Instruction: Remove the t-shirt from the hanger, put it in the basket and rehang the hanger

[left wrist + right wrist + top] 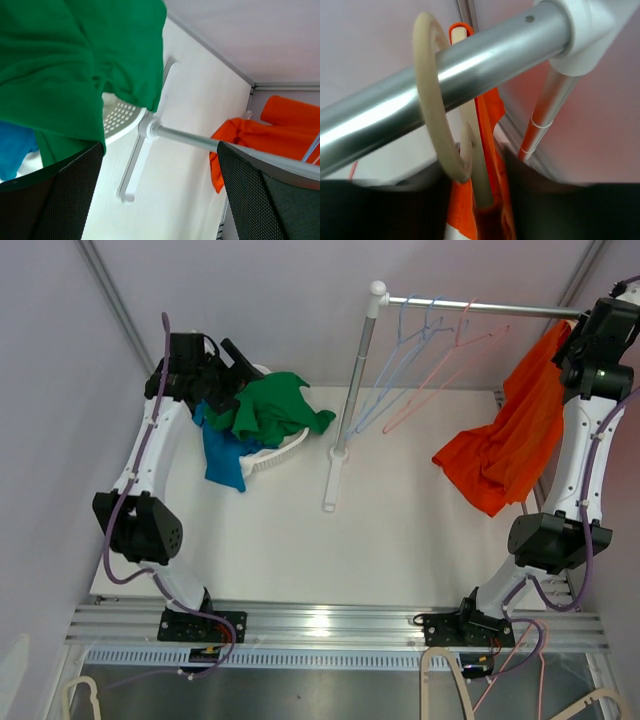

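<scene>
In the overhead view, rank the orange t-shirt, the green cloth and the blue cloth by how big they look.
1. orange t-shirt
2. green cloth
3. blue cloth, though the green cloth partly covers it, so its full size is unsure.

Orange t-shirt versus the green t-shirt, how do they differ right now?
The orange t-shirt hangs from the silver metal rail on a beige hanger; the green t-shirt lies crumpled on the white plastic basket. The orange t-shirt is at the right, the green t-shirt at the left. Both are plain-coloured cloth.
</scene>
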`<state>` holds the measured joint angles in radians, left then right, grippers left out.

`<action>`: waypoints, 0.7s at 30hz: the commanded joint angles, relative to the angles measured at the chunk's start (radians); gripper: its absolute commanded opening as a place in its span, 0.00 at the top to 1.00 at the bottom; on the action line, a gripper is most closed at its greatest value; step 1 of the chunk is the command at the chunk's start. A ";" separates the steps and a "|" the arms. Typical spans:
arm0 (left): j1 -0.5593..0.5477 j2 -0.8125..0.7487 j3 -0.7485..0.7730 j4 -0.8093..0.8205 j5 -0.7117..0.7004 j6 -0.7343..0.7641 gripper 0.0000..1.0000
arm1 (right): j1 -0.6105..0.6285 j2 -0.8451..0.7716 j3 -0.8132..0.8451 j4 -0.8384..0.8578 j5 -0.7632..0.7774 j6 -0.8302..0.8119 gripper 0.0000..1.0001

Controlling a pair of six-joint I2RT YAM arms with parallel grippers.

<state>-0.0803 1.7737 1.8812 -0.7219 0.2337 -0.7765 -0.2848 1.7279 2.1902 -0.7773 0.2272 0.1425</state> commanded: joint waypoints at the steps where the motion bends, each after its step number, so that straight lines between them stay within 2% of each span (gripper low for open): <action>1: -0.015 -0.131 -0.088 0.054 -0.045 0.019 0.00 | -0.004 0.025 0.037 0.044 0.007 -0.014 0.73; 4: -0.024 -0.221 -0.143 0.090 -0.086 0.042 0.01 | -0.001 0.019 0.005 0.082 0.026 -0.026 0.98; 5: -0.026 -0.236 -0.146 0.105 -0.097 0.055 0.01 | -0.001 0.019 -0.001 0.096 0.037 -0.030 1.00; 8: -0.032 -0.261 -0.143 0.146 -0.126 0.086 0.01 | -0.001 0.015 0.005 0.116 0.023 -0.046 1.00; 15: -0.042 -0.146 -0.034 0.163 -0.099 0.124 0.00 | 0.004 -0.030 -0.001 0.182 -0.075 -0.066 1.00; 19: -0.096 -0.212 -0.060 0.259 -0.132 0.233 0.01 | 0.013 -0.056 -0.004 0.230 -0.097 -0.110 1.00; 21: -0.162 -0.270 -0.094 0.291 -0.178 0.298 0.01 | 0.018 -0.071 -0.006 0.243 -0.111 -0.118 1.00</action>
<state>-0.1661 1.6012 1.8004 -0.5373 0.1009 -0.6052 -0.2756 1.7428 2.1715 -0.6632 0.1570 0.0662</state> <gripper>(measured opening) 0.994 0.160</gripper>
